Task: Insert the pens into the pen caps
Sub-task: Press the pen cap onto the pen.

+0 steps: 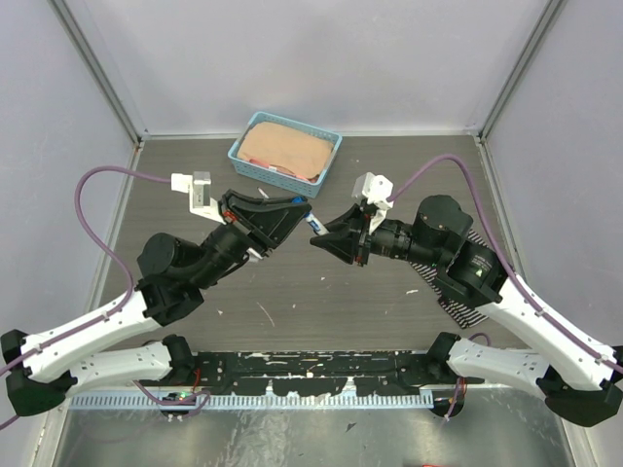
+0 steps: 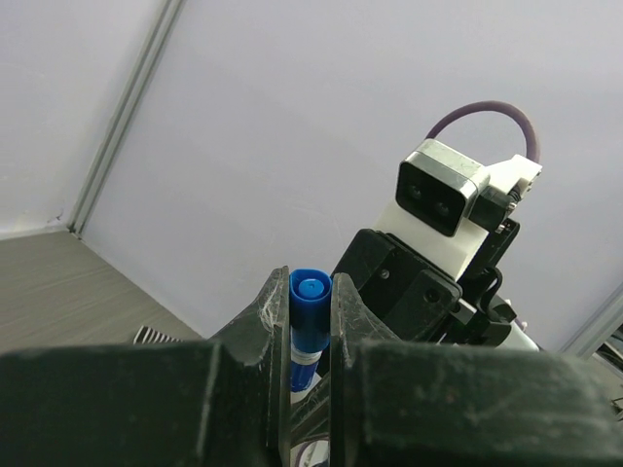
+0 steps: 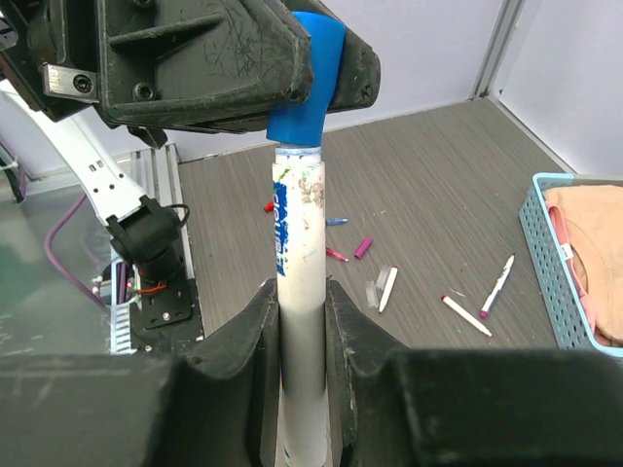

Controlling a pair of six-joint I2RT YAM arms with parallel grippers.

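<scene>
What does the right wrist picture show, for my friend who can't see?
The right tool holds a white pen upright, its tip meeting a blue cap gripped by the left tool. Loose pens and caps lie on the table beyond.

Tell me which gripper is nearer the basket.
Left. The left gripper sits just in front of the basket; the right gripper is farther back, toward the arms' bases.
</scene>
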